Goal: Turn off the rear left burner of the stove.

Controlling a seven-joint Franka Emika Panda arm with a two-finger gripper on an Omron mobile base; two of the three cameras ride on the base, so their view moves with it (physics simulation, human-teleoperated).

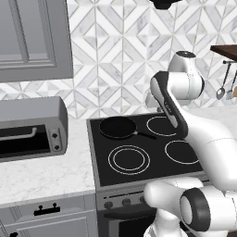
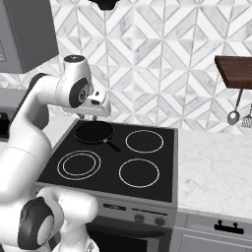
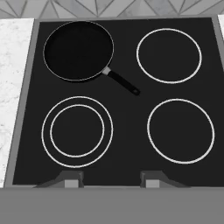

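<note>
The rear left burner (image 3: 78, 50), at the cooktop's (image 3: 127, 113) back left corner, lies under a black skillet (image 3: 70, 39); the gripper (image 3: 111, 179) hangs above, fingers wide apart.

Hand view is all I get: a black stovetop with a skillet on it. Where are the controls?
Observer: A row of small dark knobs sits on the stove's front, below the glass top.
Operator: Is the gripper near them?
Observer: No. The gripper hangs open high above the cooktop, well clear of the knobs, as the right base view shows.
Operator: Anything beside the stove?
Observer: A grey toaster oven stands on the counter to its left.
</note>
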